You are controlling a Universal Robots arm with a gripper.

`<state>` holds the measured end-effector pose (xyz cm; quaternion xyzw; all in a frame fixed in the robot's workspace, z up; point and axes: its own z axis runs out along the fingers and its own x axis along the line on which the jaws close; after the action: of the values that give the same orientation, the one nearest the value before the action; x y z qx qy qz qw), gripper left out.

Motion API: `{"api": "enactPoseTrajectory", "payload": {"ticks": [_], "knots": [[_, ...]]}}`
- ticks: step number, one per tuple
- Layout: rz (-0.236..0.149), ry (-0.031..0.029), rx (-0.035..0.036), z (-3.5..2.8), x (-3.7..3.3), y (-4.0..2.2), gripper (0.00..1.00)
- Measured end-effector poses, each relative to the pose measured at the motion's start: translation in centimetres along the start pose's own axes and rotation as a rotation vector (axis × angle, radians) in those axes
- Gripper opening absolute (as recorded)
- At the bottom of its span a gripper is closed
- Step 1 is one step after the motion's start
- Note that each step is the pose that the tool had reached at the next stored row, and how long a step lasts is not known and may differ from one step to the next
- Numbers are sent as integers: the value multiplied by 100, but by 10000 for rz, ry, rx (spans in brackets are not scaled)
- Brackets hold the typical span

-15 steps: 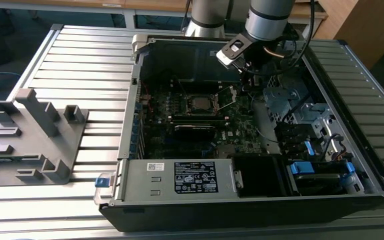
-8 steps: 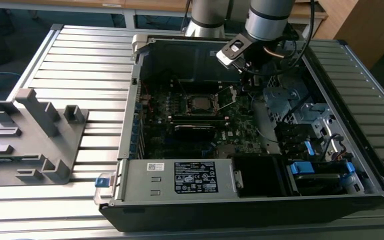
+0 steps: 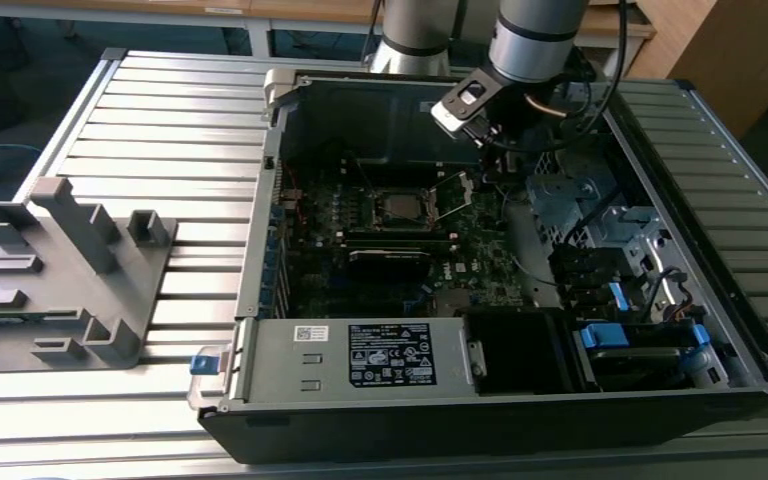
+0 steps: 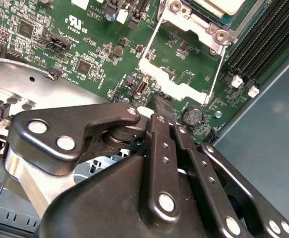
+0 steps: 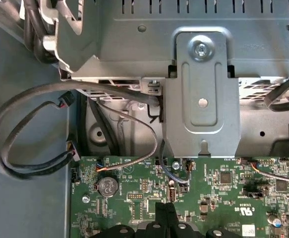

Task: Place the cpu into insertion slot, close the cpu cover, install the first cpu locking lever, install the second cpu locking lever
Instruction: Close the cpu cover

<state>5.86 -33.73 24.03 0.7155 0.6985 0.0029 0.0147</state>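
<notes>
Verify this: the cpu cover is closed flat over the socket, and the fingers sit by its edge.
Wrong on one count: the cpu cover is swung open, not closed flat, as the second wrist view shows. The fingers do sit by its edge.

Arm (image 3: 538,30): silver-grey tube, black band, upper centre of exterior view | cables (image 3: 614,80): black | gripper (image 4: 160,101): black links, silver screws
</notes>
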Motion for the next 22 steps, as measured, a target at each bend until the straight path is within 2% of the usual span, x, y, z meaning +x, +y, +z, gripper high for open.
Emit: {"api": "enactPoseTrajectory", "payload": {"ticks": [3,8,12,18,20,22], "knots": [[0,0,-11,-1,0,-23,11],[1,2,-80,-2,-2,-93,11],[2,6,-218,-6,-5,-211,11],[8,15,-523,-11,-10,-453,11],[9,20,-574,-11,-12,-510,11],[9,17,-586,-12,-13,-541,11]]}}
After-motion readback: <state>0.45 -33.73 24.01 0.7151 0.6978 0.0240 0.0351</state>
